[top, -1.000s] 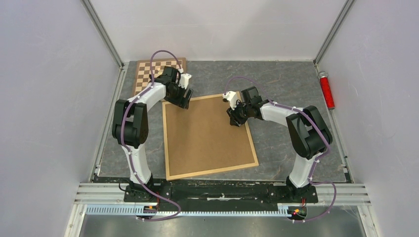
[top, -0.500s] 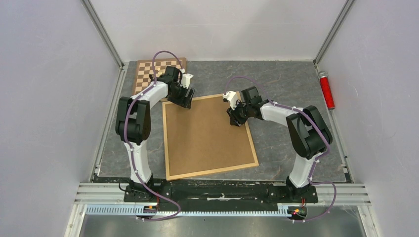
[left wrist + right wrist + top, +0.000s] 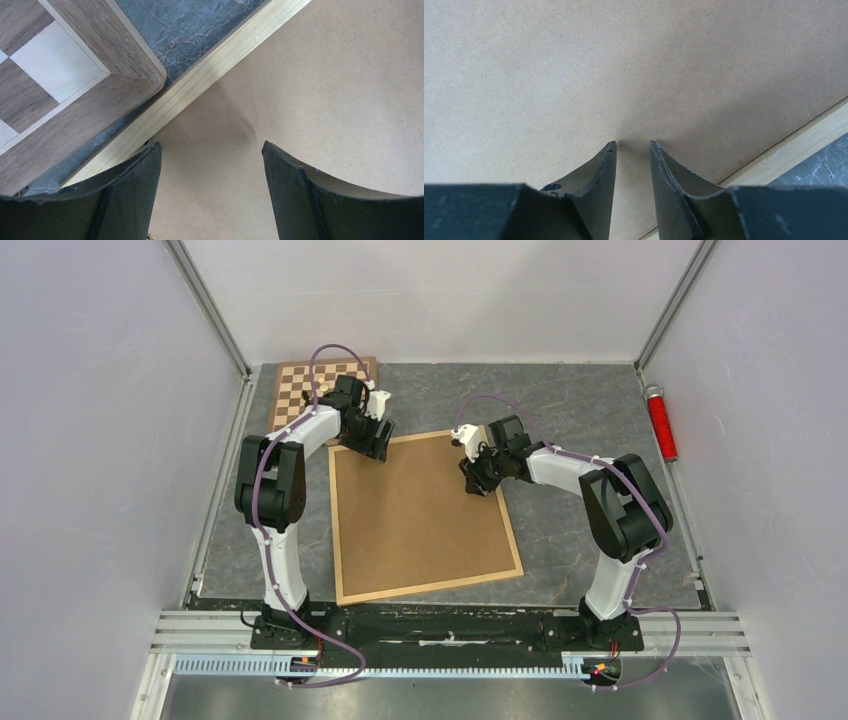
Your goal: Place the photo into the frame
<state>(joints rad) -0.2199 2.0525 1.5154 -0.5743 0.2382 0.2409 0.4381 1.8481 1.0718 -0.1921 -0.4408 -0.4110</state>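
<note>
left tool (image 3: 210, 147) spread wide over backing board (image 3: 420, 520) at frame (image 3: 430, 586) corner, right tool (image 3: 633, 145) narrowly parted above board, nothing clamped

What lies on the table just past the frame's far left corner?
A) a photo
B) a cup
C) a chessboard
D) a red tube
C: the checkered chessboard lies at the table's far left, and its rounded corner sits right beside the corner of the frame.
</note>
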